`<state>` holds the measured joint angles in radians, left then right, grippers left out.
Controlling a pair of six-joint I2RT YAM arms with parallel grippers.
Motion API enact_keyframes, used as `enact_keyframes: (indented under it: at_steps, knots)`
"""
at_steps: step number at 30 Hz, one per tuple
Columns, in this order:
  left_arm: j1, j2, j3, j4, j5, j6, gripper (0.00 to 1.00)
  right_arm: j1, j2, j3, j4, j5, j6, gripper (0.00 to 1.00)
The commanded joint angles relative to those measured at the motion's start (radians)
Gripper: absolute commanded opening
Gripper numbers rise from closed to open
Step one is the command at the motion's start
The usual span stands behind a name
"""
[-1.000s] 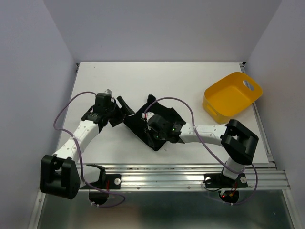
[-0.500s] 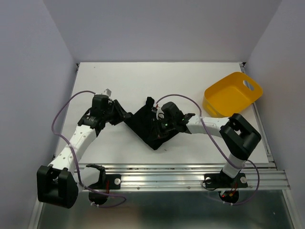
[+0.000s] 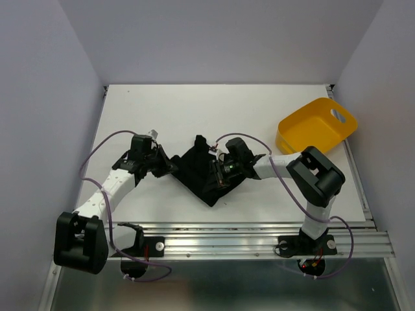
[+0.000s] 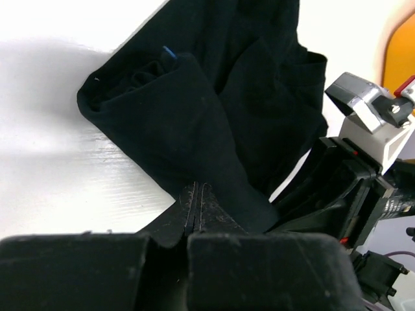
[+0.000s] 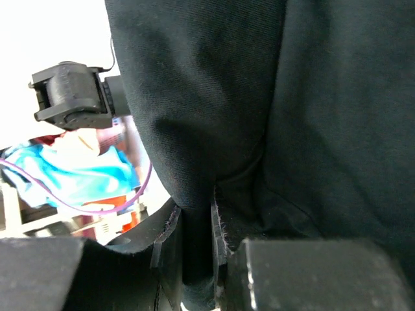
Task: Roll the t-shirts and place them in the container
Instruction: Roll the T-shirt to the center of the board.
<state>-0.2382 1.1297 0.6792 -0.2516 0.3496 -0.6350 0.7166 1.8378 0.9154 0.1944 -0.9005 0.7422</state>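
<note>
One black t-shirt (image 3: 194, 170) lies bunched in a loose diamond on the white table (image 3: 259, 107), between the two arms. My left gripper (image 3: 170, 164) is at the shirt's left corner. In the left wrist view its jaws (image 4: 196, 191) are pressed together on the edge of a rolled fold of the t-shirt (image 4: 181, 110). My right gripper (image 3: 218, 173) is on the shirt's right side. A hanging fold of the t-shirt (image 5: 311, 97) is pinched between its fingers, and the gripper (image 5: 194, 217) is shut on it.
A yellow tub (image 3: 295, 146) stands at the right of the table, its edge also visible in the left wrist view (image 4: 399, 58). The right arm's wrist (image 4: 366, 155) is close beyond the shirt. Purple cables loop over both arms.
My left gripper has shifted slightly at the shirt's corner and gone from open to shut. My right gripper has drawn the cloth up a little, and the shirt is bunched about as before.
</note>
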Motion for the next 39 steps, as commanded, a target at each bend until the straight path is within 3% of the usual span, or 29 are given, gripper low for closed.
enact_keyframes:
  at_steps: [1, 16, 20, 28, 33, 36, 39]
  knots:
    - [0.002, 0.034, -0.004, 0.075, 0.023, 0.029, 0.00, -0.028, 0.023, -0.007, 0.079, -0.115, 0.013, 0.01]
    - [-0.004, 0.194, 0.005, 0.173, -0.012, 0.026, 0.00, -0.065, 0.098, 0.007, 0.077, -0.156, -0.001, 0.01]
    - [-0.006, 0.251, 0.000, 0.193, -0.032, 0.015, 0.00, -0.074, 0.075, -0.003, 0.073, -0.121, -0.003, 0.10]
    - [-0.004, 0.280, -0.018, 0.219, -0.044, -0.012, 0.00, -0.074, -0.106, 0.082, -0.326, 0.224, -0.237, 0.54]
    - [-0.006, 0.278, -0.021, 0.219, -0.044, -0.017, 0.00, -0.025, -0.219, 0.143, -0.536, 0.446, -0.326, 0.67]
    - [-0.004, 0.280, -0.023, 0.219, -0.044, -0.019, 0.00, 0.085, -0.258, 0.192, -0.620, 0.711, -0.362, 0.69]
    - [-0.006, 0.283, -0.024, 0.221, -0.044, -0.017, 0.00, 0.171, -0.278, 0.217, -0.638, 0.810, -0.356, 0.70]
